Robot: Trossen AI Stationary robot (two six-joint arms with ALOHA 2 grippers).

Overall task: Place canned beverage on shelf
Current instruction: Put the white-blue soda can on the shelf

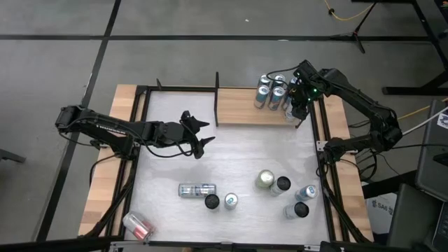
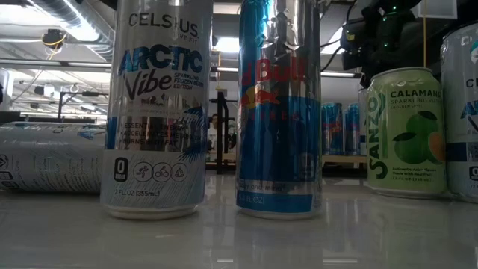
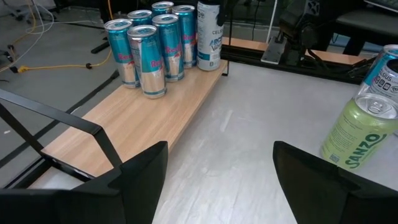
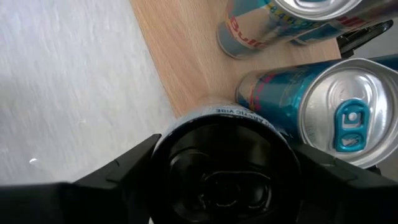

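We see a pale table with a wooden shelf at its far edge. On the shelf's right end stand blue cans in a cluster, with a black-topped can at the near corner. On the table stand a green can, three more upright cans near it, two others, and two lying cans.
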